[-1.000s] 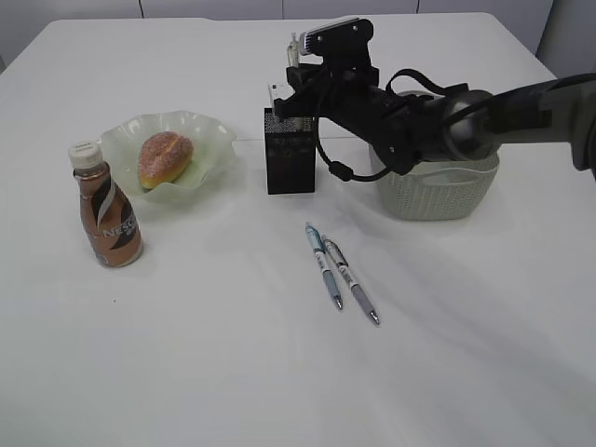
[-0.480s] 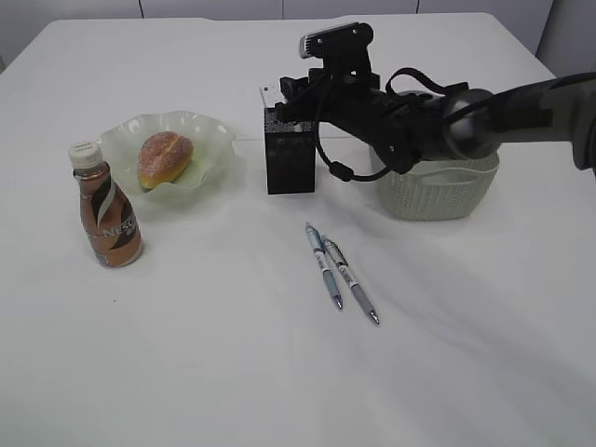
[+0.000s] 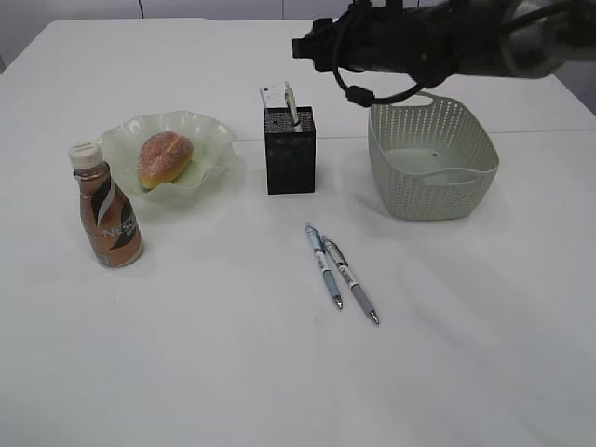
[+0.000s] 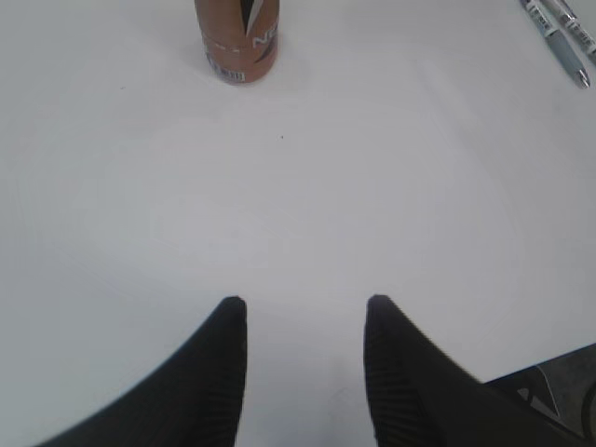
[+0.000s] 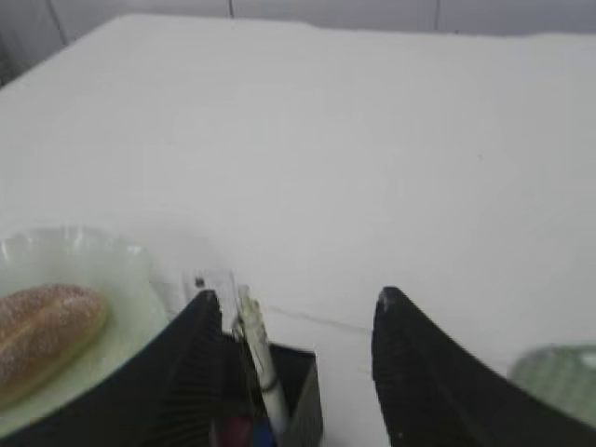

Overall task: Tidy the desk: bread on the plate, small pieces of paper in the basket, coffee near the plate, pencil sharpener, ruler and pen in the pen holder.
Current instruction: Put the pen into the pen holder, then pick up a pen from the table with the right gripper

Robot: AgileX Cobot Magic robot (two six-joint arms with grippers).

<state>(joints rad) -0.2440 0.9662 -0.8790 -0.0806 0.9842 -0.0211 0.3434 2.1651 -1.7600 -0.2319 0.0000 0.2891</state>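
The bread [image 3: 165, 156] lies on the pale green plate [image 3: 209, 130], and the coffee bottle [image 3: 106, 207] stands just left of the plate. A white pen [image 3: 292, 104] and a flat white strip stand in the black mesh pen holder [image 3: 291, 154]. Two more pens [image 3: 338, 274] lie side by side on the table in front of it. My right gripper [image 3: 303, 45] hangs open above and to the right of the holder, holding nothing; in its wrist view the pen [image 5: 262, 358] shows between the fingers. My left gripper [image 4: 303, 307] is open over bare table. I see no small pieces of paper or pencil sharpener.
The pale green basket [image 3: 433, 191] stands right of the pen holder, under my right arm. In the left wrist view the coffee bottle [image 4: 237, 37] is far ahead and the pens [image 4: 559, 23] are at the top right corner.
My right gripper opened and let the pen go into the pen holder, then lifted up and back away from it. The left gripper has not moved.
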